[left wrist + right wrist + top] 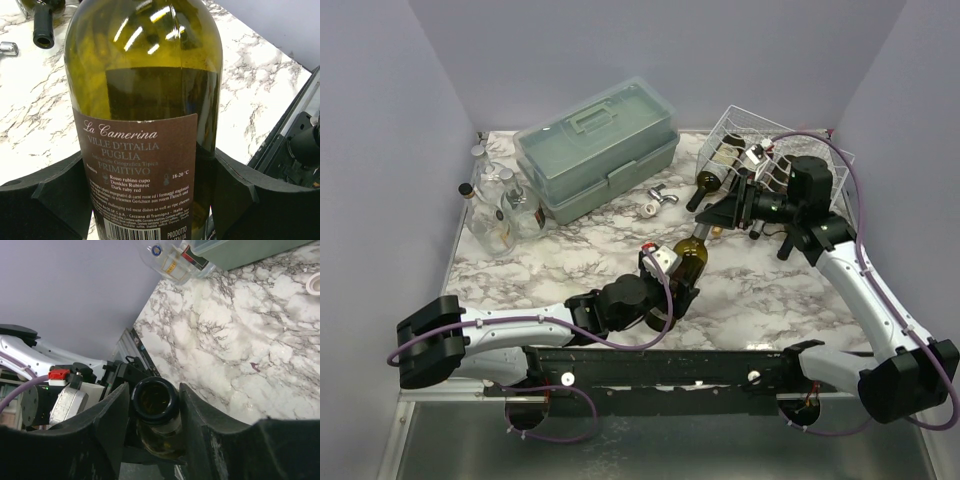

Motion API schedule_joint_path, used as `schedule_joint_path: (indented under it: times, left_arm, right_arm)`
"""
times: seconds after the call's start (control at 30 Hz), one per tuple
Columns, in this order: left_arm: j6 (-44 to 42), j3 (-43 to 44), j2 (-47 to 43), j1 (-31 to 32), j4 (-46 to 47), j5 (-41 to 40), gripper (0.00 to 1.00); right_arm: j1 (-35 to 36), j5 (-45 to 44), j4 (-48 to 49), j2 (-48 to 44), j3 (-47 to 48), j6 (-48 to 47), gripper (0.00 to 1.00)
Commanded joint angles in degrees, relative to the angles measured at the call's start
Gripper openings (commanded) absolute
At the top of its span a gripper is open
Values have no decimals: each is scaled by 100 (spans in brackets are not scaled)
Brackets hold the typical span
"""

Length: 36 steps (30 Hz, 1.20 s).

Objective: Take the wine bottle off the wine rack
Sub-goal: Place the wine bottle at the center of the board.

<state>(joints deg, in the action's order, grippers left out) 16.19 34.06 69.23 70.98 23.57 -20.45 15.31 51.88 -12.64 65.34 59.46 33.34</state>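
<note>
A dark green wine bottle (688, 258) with a brown label (137, 165) hangs tilted over the middle of the marble table, clear of the white wire wine rack (775, 140) at the back right. My left gripper (668, 288) is shut on its body, one black finger (47, 200) on each side. My right gripper (713, 214) is closing round the neck just below the open mouth (152, 397), with a finger on each side. Another dark bottle (709, 181) lies in the rack with its neck (43, 25) sticking out.
A pale green toolbox (600, 145) stands at the back centre. Clear glass bottles (505, 205) cluster at the back left, one showing in the right wrist view (172, 262). Small metal and white parts (658, 198) lie in front of the toolbox.
</note>
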Motion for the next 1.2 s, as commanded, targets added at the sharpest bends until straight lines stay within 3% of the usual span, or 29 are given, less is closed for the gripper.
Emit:
schedule_joint_path:
  times: [0.0, 0.17, 0.27, 0.37, 0.43, 0.53, 0.67, 0.87, 1.17]
  left_arm:
    - [-72, 325, -46, 49, 700, -110, 0]
    - [-79, 313, -41, 57, 710, -85, 0]
    - [-106, 287, -67, 51, 695, 109, 4]
    - [-39, 183, -172, 48, 701, 278, 53]
    - [13, 89, -261, 51, 701, 386, 74]
    - [64, -66, -386, 17, 693, 619, 91]
    - [126, -246, -531, -27, 687, 762, 99]
    - [188, -452, -937, -169, 523, 856, 99]
    - [25, 406, -2571, -809, -1995, 1375, 99]
  right_arm:
    - [-12, 154, 179, 82, -39, -121, 42]
    - [-6, 102, 30, 135, 53, -512, 11]
    - [-5, 15, -131, 174, 176, -871, 0]
    - [-10, -106, -144, 214, 260, -1098, 0]
    - [-8, -93, -103, 263, 338, -1171, 0]
    - [-8, -28, -7, 374, 437, -1186, 0]
    - [-3, 6, 89, 475, 542, -1173, 0]
    - [3, -105, 105, 563, 673, -1378, 0]
    - [710, -813, 41, 1206, 1538, -2307, 0]
